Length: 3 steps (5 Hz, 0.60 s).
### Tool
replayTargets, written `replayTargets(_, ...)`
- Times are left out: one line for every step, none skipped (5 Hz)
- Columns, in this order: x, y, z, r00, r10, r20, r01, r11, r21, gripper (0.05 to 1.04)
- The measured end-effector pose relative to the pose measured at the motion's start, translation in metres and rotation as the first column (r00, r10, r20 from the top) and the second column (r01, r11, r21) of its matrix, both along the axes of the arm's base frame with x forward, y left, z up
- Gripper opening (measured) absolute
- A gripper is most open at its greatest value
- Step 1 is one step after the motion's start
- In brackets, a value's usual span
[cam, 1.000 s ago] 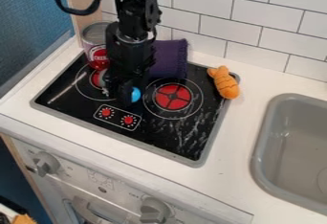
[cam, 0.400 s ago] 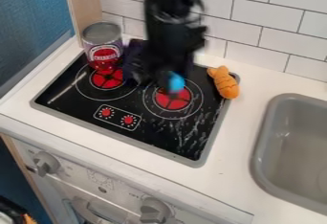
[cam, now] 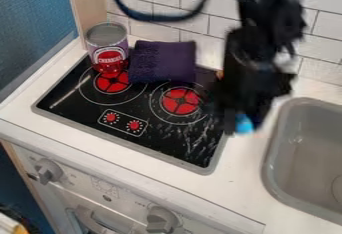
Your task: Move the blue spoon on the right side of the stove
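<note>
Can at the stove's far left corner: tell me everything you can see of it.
The can is a cylinder standing upright, with a round, flat grey top, a metallic-looking rim and a purple wrapper bearing a red label with pale lettering and red fruit below. It stands at the far left corner of the stove, behind the left red burner. The dark purple cloth is beside it; whether they touch, I cannot tell.
</note>
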<state>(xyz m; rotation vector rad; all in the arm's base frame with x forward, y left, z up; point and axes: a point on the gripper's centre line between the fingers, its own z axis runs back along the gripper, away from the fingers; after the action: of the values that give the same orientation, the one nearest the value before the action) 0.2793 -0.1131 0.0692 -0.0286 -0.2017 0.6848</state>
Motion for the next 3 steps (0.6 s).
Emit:
replayTargets(-0.002,-0.006,-0.026,0.999,-0.054,-0.008,0.054,0.998,0.03,0.421)
replayTargets(-0.004,-0.013,-0.046,0.992,-0.124,-0.04,0.126,0.991,0.051,0.421)
replayTargets(-0.005,-0.015,-0.049,0.989,-0.14,-0.047,0.142,0.989,0.043,0.421)
